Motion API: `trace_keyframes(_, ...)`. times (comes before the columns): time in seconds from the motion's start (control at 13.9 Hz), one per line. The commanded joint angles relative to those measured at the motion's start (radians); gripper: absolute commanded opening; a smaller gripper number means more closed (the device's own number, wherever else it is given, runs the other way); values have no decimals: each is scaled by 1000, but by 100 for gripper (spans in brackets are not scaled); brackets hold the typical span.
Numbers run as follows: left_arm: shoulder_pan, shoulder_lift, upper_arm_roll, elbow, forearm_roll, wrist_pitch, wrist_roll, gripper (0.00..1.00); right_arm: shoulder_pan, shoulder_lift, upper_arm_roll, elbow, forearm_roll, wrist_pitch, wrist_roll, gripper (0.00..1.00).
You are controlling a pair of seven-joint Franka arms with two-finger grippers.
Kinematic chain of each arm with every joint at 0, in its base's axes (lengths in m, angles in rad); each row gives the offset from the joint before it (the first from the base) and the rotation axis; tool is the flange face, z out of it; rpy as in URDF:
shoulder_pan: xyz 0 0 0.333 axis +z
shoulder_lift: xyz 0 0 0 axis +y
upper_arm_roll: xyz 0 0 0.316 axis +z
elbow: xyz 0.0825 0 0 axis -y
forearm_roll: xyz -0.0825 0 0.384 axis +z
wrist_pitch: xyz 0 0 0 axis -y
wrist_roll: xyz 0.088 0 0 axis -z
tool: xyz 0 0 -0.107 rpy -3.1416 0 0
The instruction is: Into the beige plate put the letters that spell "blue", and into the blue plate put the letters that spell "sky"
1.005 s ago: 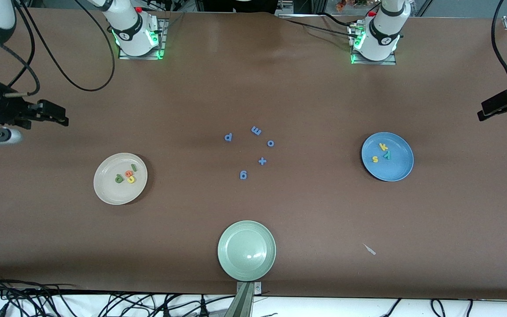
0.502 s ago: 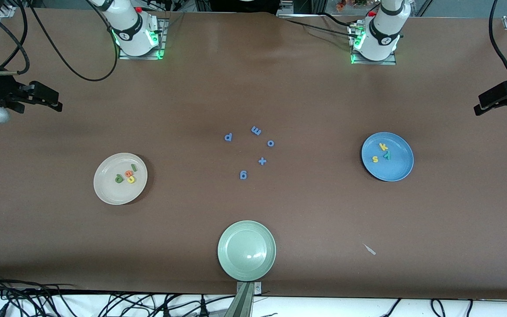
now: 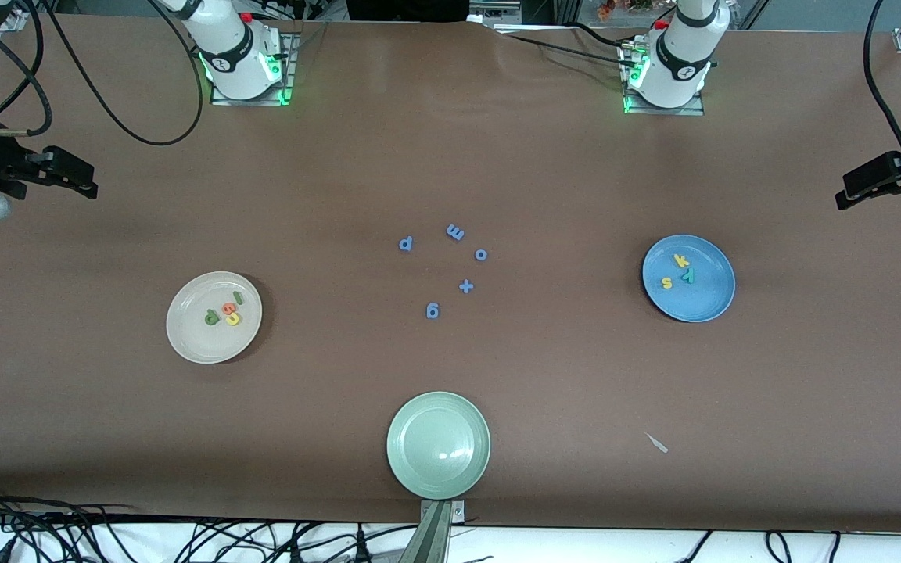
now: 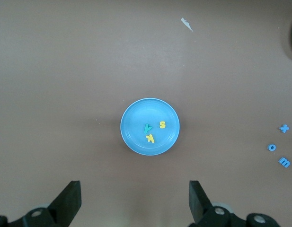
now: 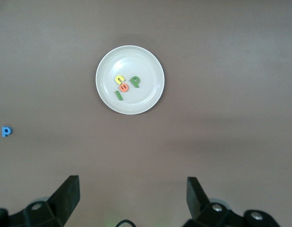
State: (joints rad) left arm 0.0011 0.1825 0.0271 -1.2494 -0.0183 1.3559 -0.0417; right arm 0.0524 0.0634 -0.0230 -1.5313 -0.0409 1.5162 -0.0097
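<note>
The beige plate (image 3: pixel 214 317), toward the right arm's end of the bench (image 3: pixel 544 172), holds the green b (image 3: pixel 210 317), green l (image 3: pixel 238 298), yellow u (image 3: pixel 233 318) and orange e (image 3: pixel 227 307). The blue plate (image 3: pixel 688 277), toward the left arm's end, holds the yellow s (image 3: pixel 666 282), yellow k (image 3: pixel 682 260) and teal y (image 3: pixel 688 275). Nearer the front camera, a pale green plate (image 3: pixel 439 445) holds nothing. Between the plates lie blue letters (image 3: pixel 454 231) and a plus sign (image 3: pixel 466 286). The right claw (image 5: pixel 131 194) hangs open above its end; the left claw (image 4: pixel 135 196) likewise.

white arm bases (image 3: pixel 241 59) lit green, black cables, black pincers (image 3: pixel 67 173)
</note>
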Motion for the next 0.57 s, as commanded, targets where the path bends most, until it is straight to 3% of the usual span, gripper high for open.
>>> trace_keyframes(0.0, -13, 3, 20, 11, -51, -1, 60, 100, -9, -13, 11, 6, -20, -21, 5, 100)
trace_keyframes(0.14, -6, 2, 20, 11, -84, -1, 60, 100, -11, -11, 9, 54, -21, -21, 2, 100)
trace_keyframes(0.5, -21, 11, 19, -8, -66, 5, 36, 100, -6, -2, 11, 54, -28, -33, 7, 100)
